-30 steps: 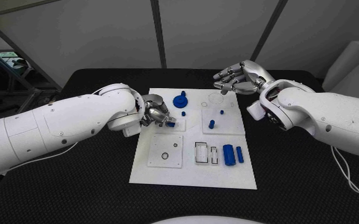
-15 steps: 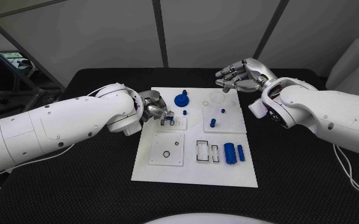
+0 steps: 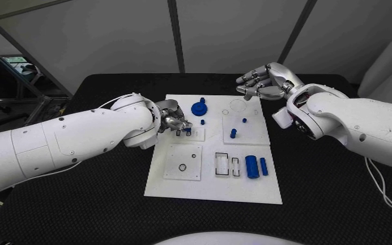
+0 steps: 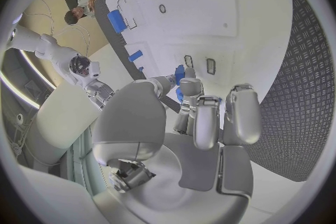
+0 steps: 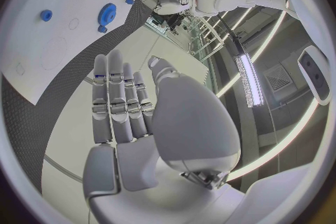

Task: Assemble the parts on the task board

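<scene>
Both arms are thick, rounded and glossy white, with small dark screw dots on their shells; the left arm [image 3: 73, 140] fills the lower left of the head view and the right arm [image 3: 347, 120] the right edge. A thin white cable trails beside each arm. The left hand [image 3: 173, 119] and right hand [image 3: 263, 83] are silver metal, with segmented fingers and smooth pale palm plates.

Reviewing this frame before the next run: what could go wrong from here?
1. The left robot hand pinches a small blue part right above the slots on the task board; a slight tilt may jam or drop it.
2. Nearby blue pegs could get knocked.
3. The right robot hand hovers open, unable to steady the board.
</scene>
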Controlling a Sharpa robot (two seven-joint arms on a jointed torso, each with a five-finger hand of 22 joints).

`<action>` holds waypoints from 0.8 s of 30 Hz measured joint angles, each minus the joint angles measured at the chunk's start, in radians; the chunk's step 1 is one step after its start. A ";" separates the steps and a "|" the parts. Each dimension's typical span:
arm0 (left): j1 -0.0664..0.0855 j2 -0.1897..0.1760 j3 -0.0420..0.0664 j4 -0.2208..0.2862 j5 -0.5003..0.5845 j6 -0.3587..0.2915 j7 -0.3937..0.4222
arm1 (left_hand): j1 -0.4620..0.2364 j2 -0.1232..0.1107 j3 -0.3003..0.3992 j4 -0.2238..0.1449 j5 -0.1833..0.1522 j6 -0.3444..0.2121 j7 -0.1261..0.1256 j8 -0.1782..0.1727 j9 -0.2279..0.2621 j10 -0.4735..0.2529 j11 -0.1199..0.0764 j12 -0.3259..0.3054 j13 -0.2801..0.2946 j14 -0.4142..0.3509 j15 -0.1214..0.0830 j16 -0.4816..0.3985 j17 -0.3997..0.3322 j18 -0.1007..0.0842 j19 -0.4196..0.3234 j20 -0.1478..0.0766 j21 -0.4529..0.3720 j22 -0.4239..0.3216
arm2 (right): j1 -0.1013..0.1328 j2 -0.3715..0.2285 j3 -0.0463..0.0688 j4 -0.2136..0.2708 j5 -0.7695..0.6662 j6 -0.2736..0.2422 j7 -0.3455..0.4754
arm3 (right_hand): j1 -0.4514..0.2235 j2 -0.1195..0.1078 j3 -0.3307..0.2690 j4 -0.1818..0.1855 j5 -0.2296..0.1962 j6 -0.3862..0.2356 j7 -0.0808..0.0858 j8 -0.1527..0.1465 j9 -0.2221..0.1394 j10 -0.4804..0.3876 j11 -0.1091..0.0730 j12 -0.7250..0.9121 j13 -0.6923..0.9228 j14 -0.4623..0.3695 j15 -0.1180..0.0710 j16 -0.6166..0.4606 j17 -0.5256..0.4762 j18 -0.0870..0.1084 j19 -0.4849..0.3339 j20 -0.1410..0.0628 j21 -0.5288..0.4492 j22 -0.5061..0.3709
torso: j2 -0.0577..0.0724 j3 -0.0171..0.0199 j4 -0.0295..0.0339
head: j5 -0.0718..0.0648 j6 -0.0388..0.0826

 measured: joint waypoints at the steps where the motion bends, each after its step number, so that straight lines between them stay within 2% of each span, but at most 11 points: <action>1: 0.000 0.001 -0.002 -0.001 -0.006 0.002 -0.001 | 0.000 0.000 0.000 0.000 0.000 0.000 0.000 0.000 0.000 0.000 0.000 0.000 0.000 0.000 0.000 0.000 0.000 0.000 0.000 0.000 0.000 0.000 | 0.000 0.000 0.000 0.000 0.000 0.000 0.000 | 0.000 0.000 0.000 0.000 0.000 0.000 0.000 0.000 0.000 0.000 0.000 0.000 0.000 0.000 0.000 0.000 0.000 0.000 0.000 0.000 0.000 0.000 | 0.000 -0.0001 0.0000 | 0.000 0.000; 11: 0.000 0.011 -0.007 -0.010 -0.040 0.021 -0.004 | -0.016 -0.005 0.015 -0.010 0.004 0.000 0.000 0.004 0.005 0.005 -0.002 0.008 0.007 0.000 0.000 0.000 0.000 0.000 0.000 0.000 0.000 0.000 | 0.000 0.003 0.000 0.000 -0.003 0.000 0.000 | 0.000 0.000 0.000 0.000 0.000 0.000 0.000 0.000 0.000 0.000 0.000 0.000 -0.001 0.000 0.000 -0.004 0.000 0.000 0.000 0.000 -0.004 -0.001 | 0.000 -0.0014 0.0007 | -0.001 -0.004; 24: 0.000 0.021 -0.009 -0.025 -0.062 0.049 -0.008 | -0.016 -0.005 0.016 -0.010 0.004 0.002 0.001 0.008 0.009 0.008 -0.003 0.008 0.006 0.000 0.000 0.000 0.000 0.000 0.000 0.000 0.004 0.001 | 0.000 0.005 0.000 0.000 -0.005 0.001 0.000 | 0.000 0.000 0.000 0.000 0.000 0.000 0.000 0.000 0.000 0.000 0.000 -0.004 -0.003 0.000 0.000 -0.004 -0.001 0.000 0.000 0.000 -0.004 -0.002 | 0.000 -0.0016 0.0007 | 0.000 -0.005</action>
